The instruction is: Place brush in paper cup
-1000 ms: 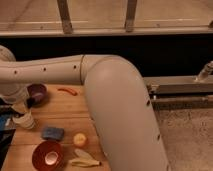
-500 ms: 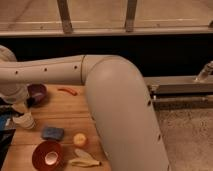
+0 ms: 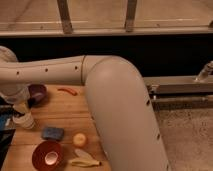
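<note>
The wooden table carries a paper cup, purple bowl, red bowl, blue sponge — orange, banana, red chili.

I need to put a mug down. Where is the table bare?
Bare wood lies between the red pepper, blue sponge and robot arm. It is crowded along the front: red bowl, orange, banana. The end effector, shut, sits over the paper cup at left.
</note>
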`<state>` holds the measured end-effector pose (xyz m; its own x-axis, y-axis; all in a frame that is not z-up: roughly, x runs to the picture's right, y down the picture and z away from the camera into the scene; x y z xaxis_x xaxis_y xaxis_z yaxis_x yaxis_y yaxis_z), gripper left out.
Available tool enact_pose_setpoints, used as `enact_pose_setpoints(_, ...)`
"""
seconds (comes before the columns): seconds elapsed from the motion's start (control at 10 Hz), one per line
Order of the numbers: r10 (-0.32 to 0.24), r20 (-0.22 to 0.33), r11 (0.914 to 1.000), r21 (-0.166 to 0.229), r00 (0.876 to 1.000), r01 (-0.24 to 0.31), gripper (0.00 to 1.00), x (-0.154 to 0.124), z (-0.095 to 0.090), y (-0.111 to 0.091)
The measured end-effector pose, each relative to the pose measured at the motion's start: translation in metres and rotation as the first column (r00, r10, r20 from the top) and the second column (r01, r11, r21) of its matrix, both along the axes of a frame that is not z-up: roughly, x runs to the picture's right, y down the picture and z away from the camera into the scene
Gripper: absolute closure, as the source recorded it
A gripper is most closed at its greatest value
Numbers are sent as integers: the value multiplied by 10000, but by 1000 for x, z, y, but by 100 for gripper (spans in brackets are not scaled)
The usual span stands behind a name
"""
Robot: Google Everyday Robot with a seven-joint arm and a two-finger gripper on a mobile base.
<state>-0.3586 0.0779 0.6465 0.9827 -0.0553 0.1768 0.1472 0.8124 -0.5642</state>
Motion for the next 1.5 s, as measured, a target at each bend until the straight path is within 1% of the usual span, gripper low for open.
enact_pose_setpoints(0.3,-184,-22,9996,-232,9998,183,100,-2,6,3)
enact_pose_setpoints(0.4,-329,2,9987,-397,9995,328,100,-5,9,7)
enact_pose_setpoints(0.7,-549,-38,9962,-675,9985,545,100,-8,18,11)
enact_pose_setpoints(1.0,-812,-102,9931,-861,9966,800,100,-11,22,14)
enact_pose_setpoints(1.5,-1316,-168,9833,-1293,9912,1283,100,-15,29,22)
